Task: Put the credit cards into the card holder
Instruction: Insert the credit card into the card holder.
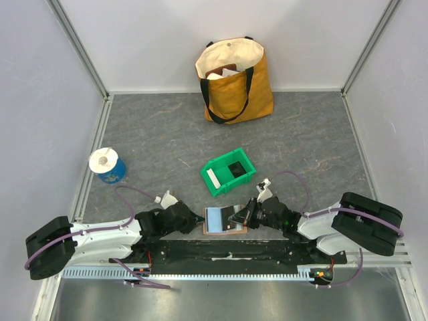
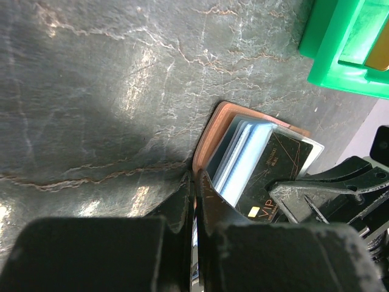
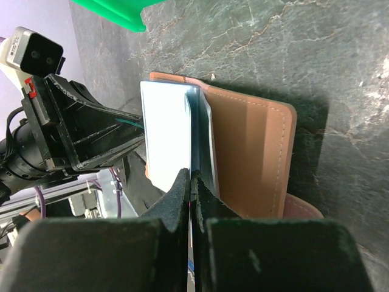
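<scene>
Dark card (image 2: 273,169) part way into the open holder (image 1: 224,219), both arms working it.
Holder lies on the bench (image 1: 147,134) between the two arm bases, just on the near side of the green bin (image 1: 237,183). Left fingers (image 2: 196,185) are clenched on its brown edge, pinning it down. The card sits slanted in the pale inner pocket, gold-printed end within the holder's edges. Right fingers (image 3: 190,182) are clenched on a thin edge, probably that card seen edge-on from that wrist. To seat it well:
- Hold the left pinch firm so the holder cannot skate on the bench.
- Square the card to the pocket mouth before pushing.
- Drive along the card's own plane, low and flat, not downward.
- Ease off if the lining bunches.
- Let go only once the card is fully home.
</scene>
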Controlling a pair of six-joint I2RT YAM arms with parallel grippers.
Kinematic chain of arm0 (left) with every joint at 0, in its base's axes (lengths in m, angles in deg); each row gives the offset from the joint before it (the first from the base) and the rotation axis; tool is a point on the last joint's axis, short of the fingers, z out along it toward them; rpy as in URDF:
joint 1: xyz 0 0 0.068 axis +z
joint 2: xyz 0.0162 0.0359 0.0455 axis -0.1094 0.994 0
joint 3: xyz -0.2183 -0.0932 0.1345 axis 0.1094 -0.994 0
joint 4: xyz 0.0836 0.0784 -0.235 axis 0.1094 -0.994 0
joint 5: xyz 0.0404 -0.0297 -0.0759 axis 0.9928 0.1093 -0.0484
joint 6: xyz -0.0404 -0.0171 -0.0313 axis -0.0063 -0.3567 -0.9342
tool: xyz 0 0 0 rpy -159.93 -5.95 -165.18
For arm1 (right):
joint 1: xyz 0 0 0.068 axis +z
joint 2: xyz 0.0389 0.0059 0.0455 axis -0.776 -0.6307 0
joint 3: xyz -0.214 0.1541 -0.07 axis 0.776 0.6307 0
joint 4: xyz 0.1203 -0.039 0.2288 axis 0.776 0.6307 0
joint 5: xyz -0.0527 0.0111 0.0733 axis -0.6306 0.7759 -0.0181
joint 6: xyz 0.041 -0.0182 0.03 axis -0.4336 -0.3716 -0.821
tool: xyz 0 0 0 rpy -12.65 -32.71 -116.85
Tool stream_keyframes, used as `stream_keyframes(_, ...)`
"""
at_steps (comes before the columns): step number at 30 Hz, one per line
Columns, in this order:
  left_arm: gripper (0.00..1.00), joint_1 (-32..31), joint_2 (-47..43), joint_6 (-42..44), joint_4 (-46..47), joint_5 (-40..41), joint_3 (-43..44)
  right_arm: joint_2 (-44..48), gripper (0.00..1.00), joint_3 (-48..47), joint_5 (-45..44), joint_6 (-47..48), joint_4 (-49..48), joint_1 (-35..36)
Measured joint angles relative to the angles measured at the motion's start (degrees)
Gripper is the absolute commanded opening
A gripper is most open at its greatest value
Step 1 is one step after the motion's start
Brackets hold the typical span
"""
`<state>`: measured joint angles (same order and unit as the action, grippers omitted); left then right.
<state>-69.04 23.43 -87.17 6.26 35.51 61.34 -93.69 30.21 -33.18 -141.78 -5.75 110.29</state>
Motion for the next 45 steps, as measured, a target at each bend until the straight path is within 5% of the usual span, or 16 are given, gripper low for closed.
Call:
stream_keyframes(19, 0.02, 0.0, 0.07, -0.68, 1.07, 0.0, -0.48, -8.7, 0.02, -1.46, 3.13, -2.95, -8.15, 0.0)
stream_keyframes(22, 0.02, 0.0, 0.17, -0.68, 1.2, 0.02, -0.48, -9.64, 0.12, -2.23, 3.72, -3.08, -8.17, 0.02)
stream_keyframes(30, 0.02, 0.0, 0.31, -0.68, 1.46, 0.0, -0.57, -4.72, 0.61, -4.55, 2.78, -1.75, 2.21, 0.42)
stream_keyframes(37, 0.02, 0.0, -0.13, -0.76, 2.19, 0.0, -1.16, 4.9, 0.65, -11.34, -3.69, 4.61, 22.86, 0.87)
stream_keyframes(45, 0.02, 0.0, -0.07, -0.76, 2.54, 0.0, -1.29, -0.68, 0.61, -16.81, -4.07, 7.02, 26.71, 3.21)
